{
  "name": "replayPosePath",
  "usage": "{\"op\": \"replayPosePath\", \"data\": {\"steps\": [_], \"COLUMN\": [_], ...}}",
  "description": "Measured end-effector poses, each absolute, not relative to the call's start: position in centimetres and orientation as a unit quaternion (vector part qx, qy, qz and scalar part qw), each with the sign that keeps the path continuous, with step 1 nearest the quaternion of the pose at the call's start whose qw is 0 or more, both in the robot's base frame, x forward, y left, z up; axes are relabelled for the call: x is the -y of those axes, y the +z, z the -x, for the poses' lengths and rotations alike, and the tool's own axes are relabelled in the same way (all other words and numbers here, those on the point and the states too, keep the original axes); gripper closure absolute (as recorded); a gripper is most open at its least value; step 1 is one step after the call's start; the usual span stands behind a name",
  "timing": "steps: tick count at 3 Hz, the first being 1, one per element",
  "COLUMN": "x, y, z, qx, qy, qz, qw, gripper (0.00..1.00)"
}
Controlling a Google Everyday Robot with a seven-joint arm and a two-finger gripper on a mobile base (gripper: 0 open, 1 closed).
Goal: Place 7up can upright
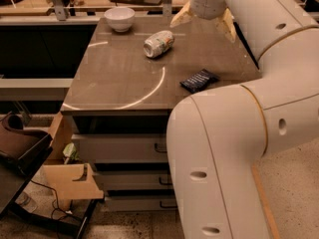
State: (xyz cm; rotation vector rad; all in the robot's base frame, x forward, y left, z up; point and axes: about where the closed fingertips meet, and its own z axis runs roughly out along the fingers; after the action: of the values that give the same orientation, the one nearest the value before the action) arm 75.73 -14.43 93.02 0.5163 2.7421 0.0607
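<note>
Camera view looks down on a brown worktop that stands on a cabinet with drawers. The 7up can lies on its side on the far half of the worktop, its silver top turned to the left front. It is not upright. Behind it and to the left, near the far edge, a white bowl stands on its base, well apart from the can. A dark blue snack packet lies flat near the right edge, closer to me than the can.

The claw hangs over the far right part of the worktop, to the right of the can and a little behind it. Its two pale fingers are spread wide and point downward. They do not touch the can.

The thick white arm fills the right side of the view, bends upward, and covers a part of the drawers. A thin pale curved line runs across the front of the worktop. On the floor at the left of the cabinet I see a cardboard box and some dark object that I cannot name.
</note>
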Motion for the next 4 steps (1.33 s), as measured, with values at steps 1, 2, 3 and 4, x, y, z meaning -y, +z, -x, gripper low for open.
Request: {"op": "replayPosePath", "data": {"steps": [1, 2, 3, 4], "x": [11.8, 10.4, 7.7, 7.5], "y": [93.0, 92.8, 91.5, 91.0], "z": [-77.1, -77.7, -78.9, -79.2], "qx": [-0.963, -0.961, -0.956, -0.955], "qy": [0.041, 0.046, 0.061, 0.063], "qz": [-0.196, -0.208, -0.228, -0.234], "qw": [0.178, 0.179, 0.174, 0.174], "gripper": [0.0, 0.0, 0.0, 0.0]}}
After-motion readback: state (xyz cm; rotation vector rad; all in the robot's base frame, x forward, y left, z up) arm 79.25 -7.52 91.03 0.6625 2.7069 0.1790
